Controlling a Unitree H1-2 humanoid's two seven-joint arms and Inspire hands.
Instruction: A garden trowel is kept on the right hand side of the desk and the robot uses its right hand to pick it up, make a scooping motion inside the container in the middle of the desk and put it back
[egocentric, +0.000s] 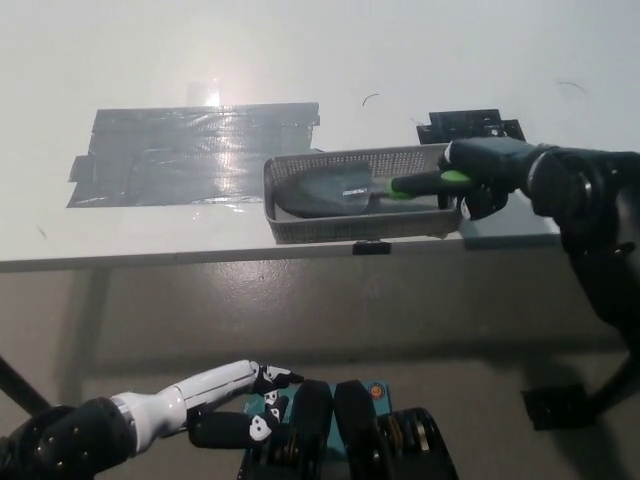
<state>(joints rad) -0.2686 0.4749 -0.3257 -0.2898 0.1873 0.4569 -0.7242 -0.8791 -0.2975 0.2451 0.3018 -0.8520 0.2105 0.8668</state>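
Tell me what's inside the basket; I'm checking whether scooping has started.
The trowel has its blade inside the basket, handle crossing the right rim into the right hand. Anything under the blade is hidden. The left hand rests low, away.

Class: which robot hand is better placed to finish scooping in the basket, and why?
Right. The black right hand grips the trowel by its green handle, blade inside the basket; the white left hand rests low, off the desk.

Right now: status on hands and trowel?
Right hand shut on trowel, blade down inside basket. Left hand open, resting lower left. Nothing seen in the way.
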